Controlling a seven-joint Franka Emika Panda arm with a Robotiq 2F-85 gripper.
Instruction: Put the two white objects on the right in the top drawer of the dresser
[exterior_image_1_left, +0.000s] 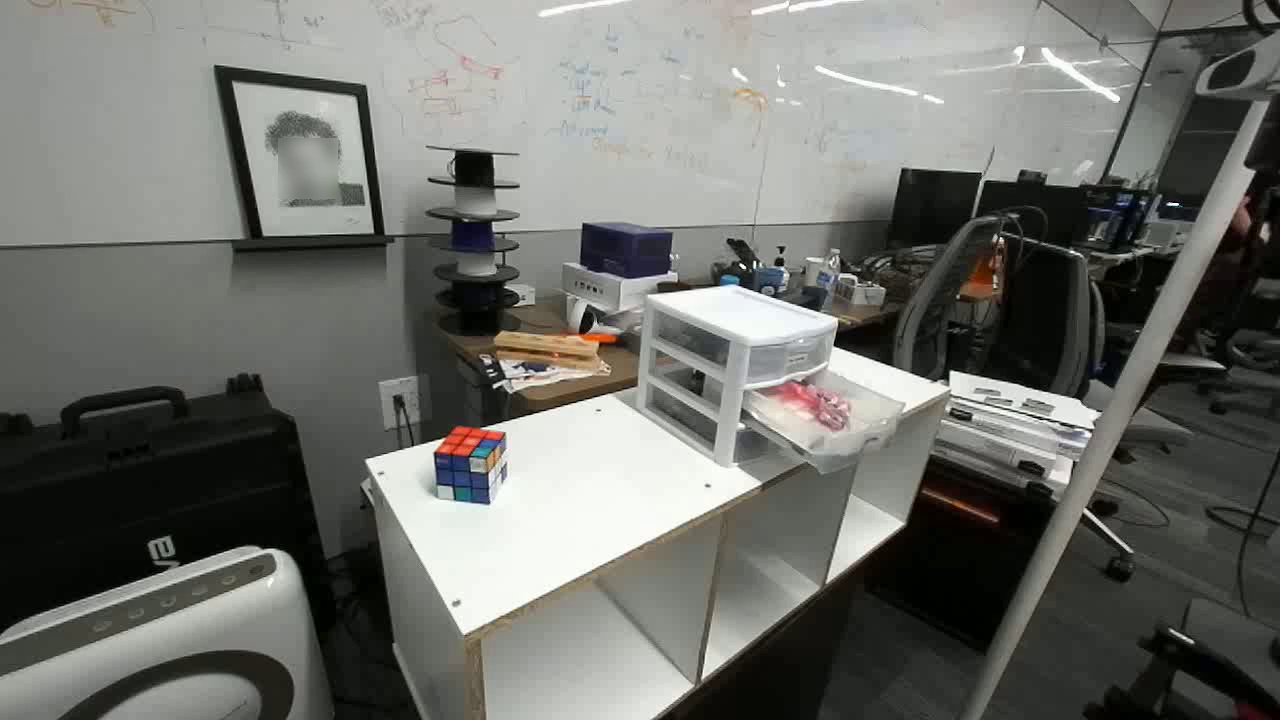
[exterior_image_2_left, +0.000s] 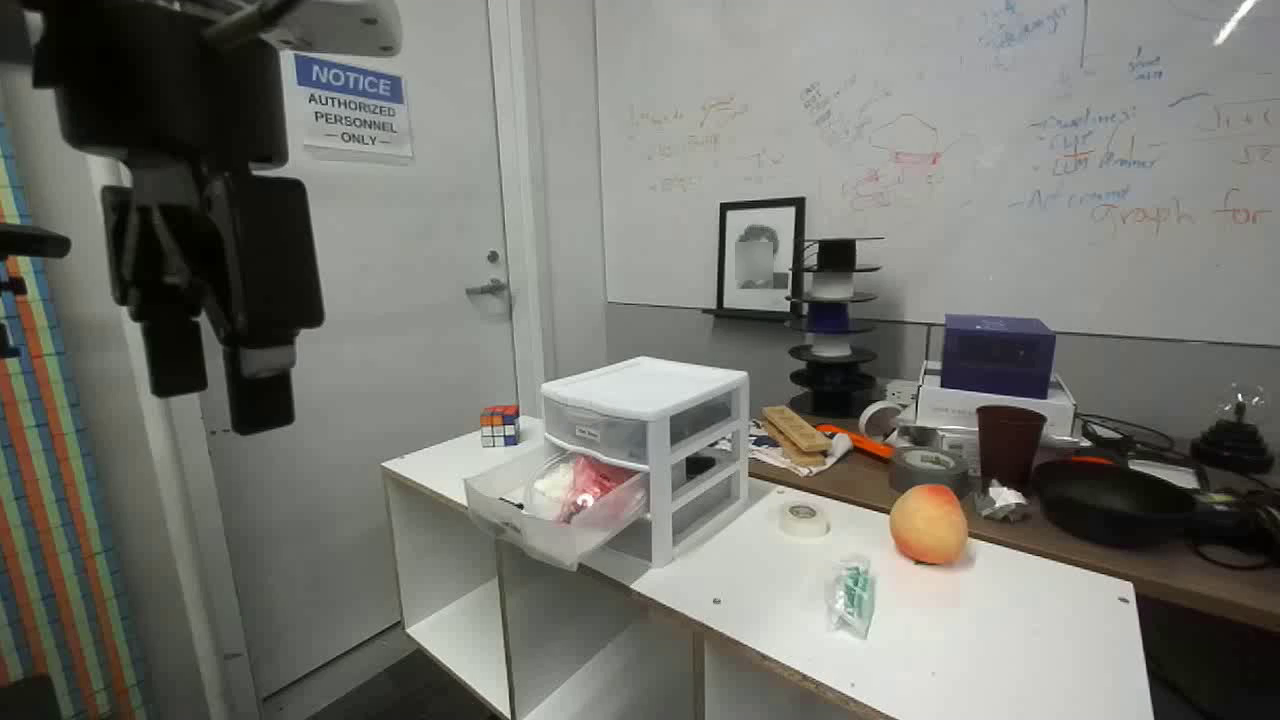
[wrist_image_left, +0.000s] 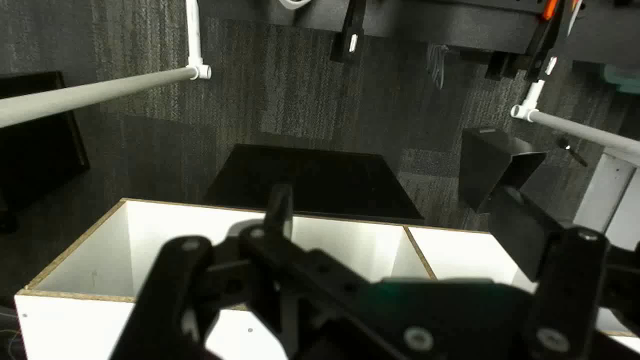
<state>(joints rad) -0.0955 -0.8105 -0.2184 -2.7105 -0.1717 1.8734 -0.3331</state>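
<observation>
Plastic packet (exterior_image_2_left: 851, 600) with green inside: lying on the white shelf (exterior_image_2_left: 1010, 635), lower than the gripper (exterior_image_2_left: 219, 398) and well apart from it. At the gripper: released, hanging in the air with fingers (exterior_image_2_left: 262, 402) spread apart. Near the packet, likewise below gripper level: a white tape roll (exterior_image_2_left: 806, 526) and an orange-red fruit (exterior_image_2_left: 928, 525). Past the tape roll, also lower than the gripper: the dresser (exterior_image_2_left: 660, 490), with top drawer (exterior_image_2_left: 615, 438) pushed in, middle drawer (exterior_image_2_left: 540, 540) pulled out, and pink stuff (exterior_image_2_left: 592, 485) inside that one. On the dresser's other side, again below gripper level: a puzzle cube (exterior_image_2_left: 500, 426).
</observation>
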